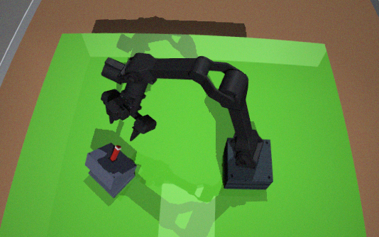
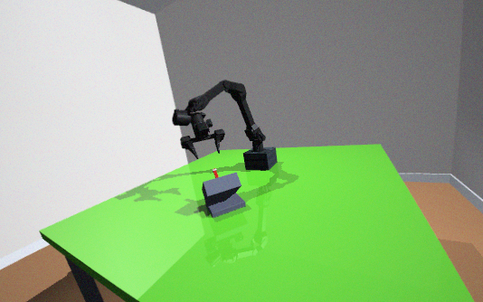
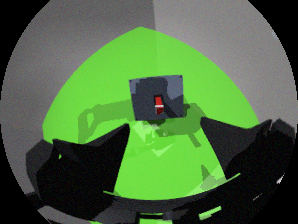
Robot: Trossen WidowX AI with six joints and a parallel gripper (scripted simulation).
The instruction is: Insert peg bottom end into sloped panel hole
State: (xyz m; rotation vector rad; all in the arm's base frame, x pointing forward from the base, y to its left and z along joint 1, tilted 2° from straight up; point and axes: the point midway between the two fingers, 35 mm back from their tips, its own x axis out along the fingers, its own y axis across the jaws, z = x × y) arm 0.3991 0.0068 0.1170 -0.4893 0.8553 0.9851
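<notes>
The red peg (image 1: 115, 152) (image 2: 215, 173) (image 3: 158, 106) sticks out of the hole in the face of the dark grey sloped panel (image 1: 96, 157) (image 2: 222, 186) (image 3: 143, 90). Its pale top end is free. My gripper (image 1: 123, 130) (image 2: 207, 151) is wide open and empty. It hangs in the air above and behind the panel, well clear of the peg. In the wrist view both dark fingers frame the lower edge, and the panel with the peg lies small and far ahead between them.
The arm's base (image 1: 247, 170) (image 2: 260, 159) stands on the green table (image 1: 305, 117) (image 2: 344, 217) to the right of the panel. A white wall (image 2: 68, 113) rises beyond the table's far left edge.
</notes>
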